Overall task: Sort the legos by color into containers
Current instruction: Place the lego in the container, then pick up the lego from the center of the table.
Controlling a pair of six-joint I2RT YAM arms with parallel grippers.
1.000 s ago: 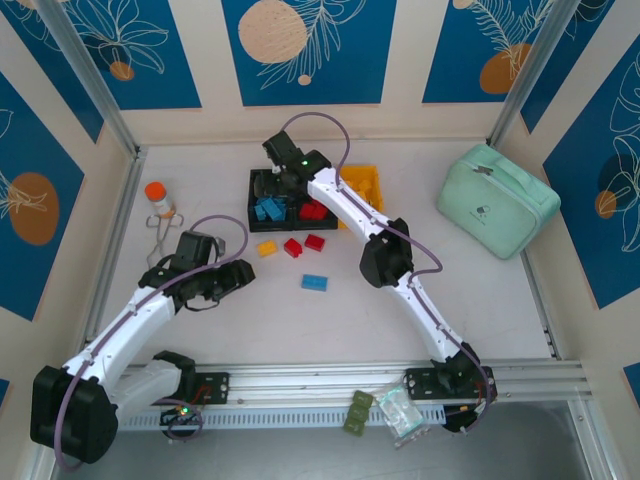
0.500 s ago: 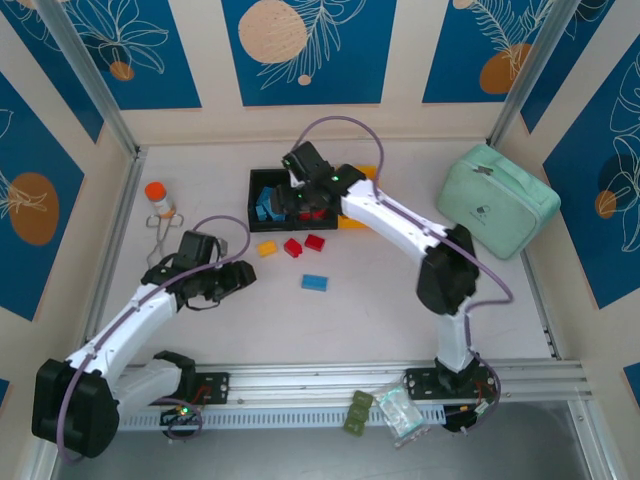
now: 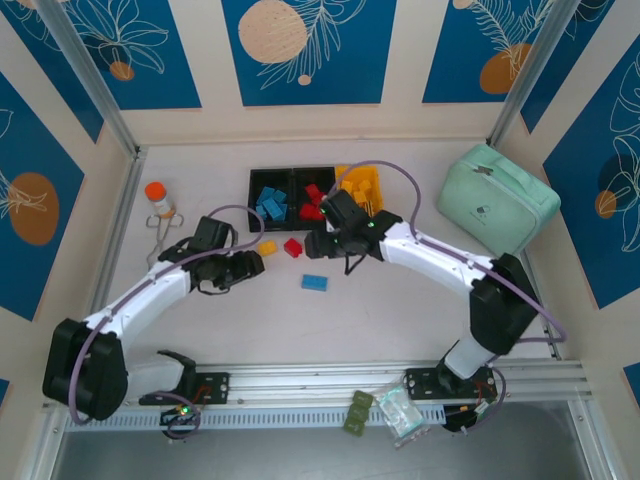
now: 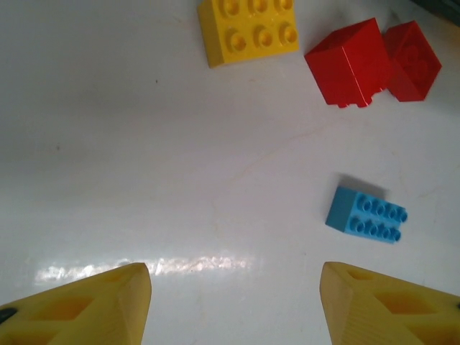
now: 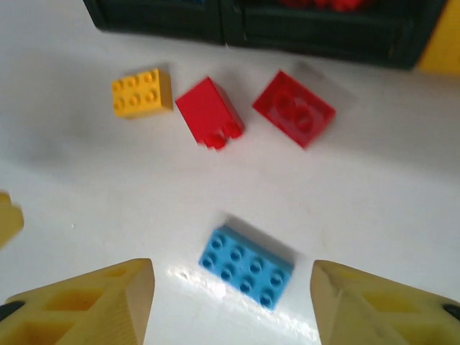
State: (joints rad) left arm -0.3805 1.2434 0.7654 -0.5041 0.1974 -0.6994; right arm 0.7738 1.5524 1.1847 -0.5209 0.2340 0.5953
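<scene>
robot lab cell, aluminium frame (image 3: 92,85), patterned wall panels (image 3: 300,50)

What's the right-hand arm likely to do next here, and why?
Probably draw the right fingers back to the right and front, leaving the blue brick on the table. They stand open and empty, and the arm is already moving away from the bins.
</scene>
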